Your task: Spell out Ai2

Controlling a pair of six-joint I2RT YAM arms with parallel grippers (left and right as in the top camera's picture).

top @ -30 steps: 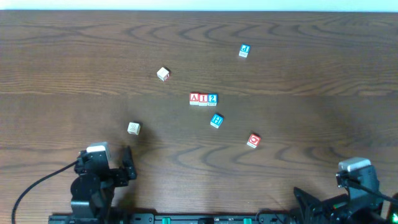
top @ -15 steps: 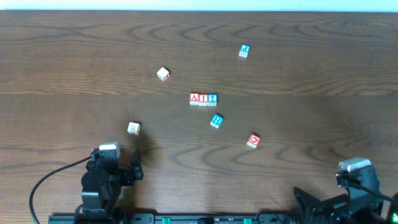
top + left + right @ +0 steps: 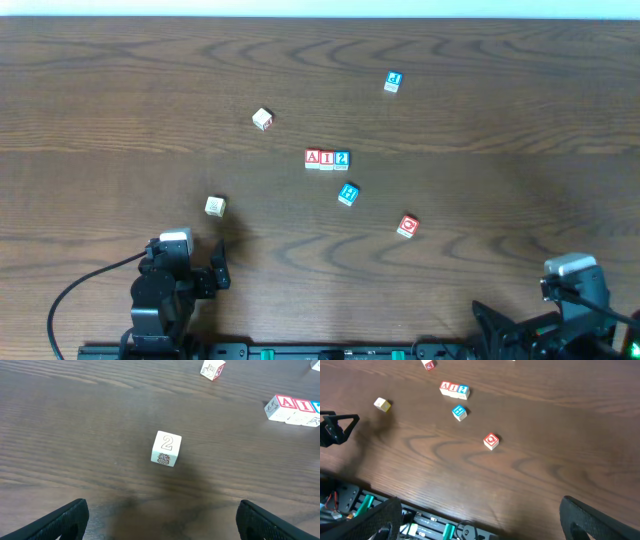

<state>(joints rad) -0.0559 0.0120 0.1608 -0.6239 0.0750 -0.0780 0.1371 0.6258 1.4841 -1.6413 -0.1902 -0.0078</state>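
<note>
Three blocks stand side by side in a row at the table's middle: a red A block [image 3: 313,158], a red I block [image 3: 327,159] and a blue 2 block [image 3: 342,159]. The row also shows in the left wrist view [image 3: 295,409] and the right wrist view [image 3: 454,389]. My left gripper [image 3: 205,275] is open and empty at the front left, in front of a white 2 block [image 3: 166,448]. My right gripper [image 3: 480,522] is open and empty over the table's front right edge.
Loose blocks lie around: a white one [image 3: 215,206] front left, a white and red one [image 3: 262,119] at the back, a blue one [image 3: 392,81] far back right, a blue one [image 3: 348,194] and a red one [image 3: 408,226] right of centre. A rail with cables [image 3: 395,515] runs along the front edge.
My left arm has moved a little to the right and down since a second ago, then held still. The blocks and the right arm have not moved.
</note>
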